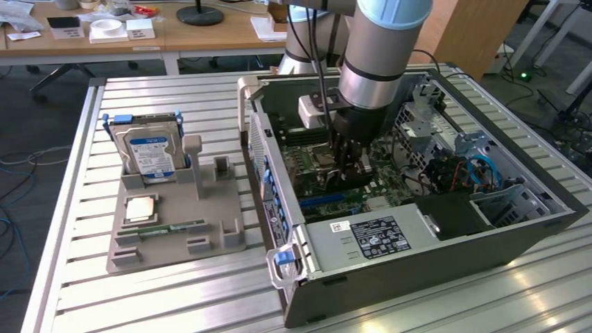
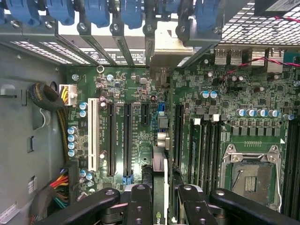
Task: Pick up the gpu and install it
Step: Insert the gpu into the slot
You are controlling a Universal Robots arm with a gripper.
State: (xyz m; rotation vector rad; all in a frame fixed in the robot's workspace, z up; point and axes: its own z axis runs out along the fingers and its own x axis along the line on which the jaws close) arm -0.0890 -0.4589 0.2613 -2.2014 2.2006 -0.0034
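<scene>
We are seeing the end effector (image 1: pixel 345 173) reaching down inside the open black metal computer case (image 1: pixel 416 277), its dark fingers (image 2: pixel 140 204) clamping the gpu (image 2: pixel 159 173) between them. The gpu is a thin flat card standing on edge over the green motherboard (image 2: pixel 131 93) in the case, with its long axis running parallel to the long black expansion slots (image 2: pixel 127 136). We are finding nothing legible on the black-and-white label (image 1: pixel 375 237) inside the case, while beside the case, on the slatted metal surface (image 1: pixel 138 305), a silver hard drive (image 1: pixel 151 154) with a blue label is standing upright in a gray moulded holder (image 1: pixel 176 222).
</scene>
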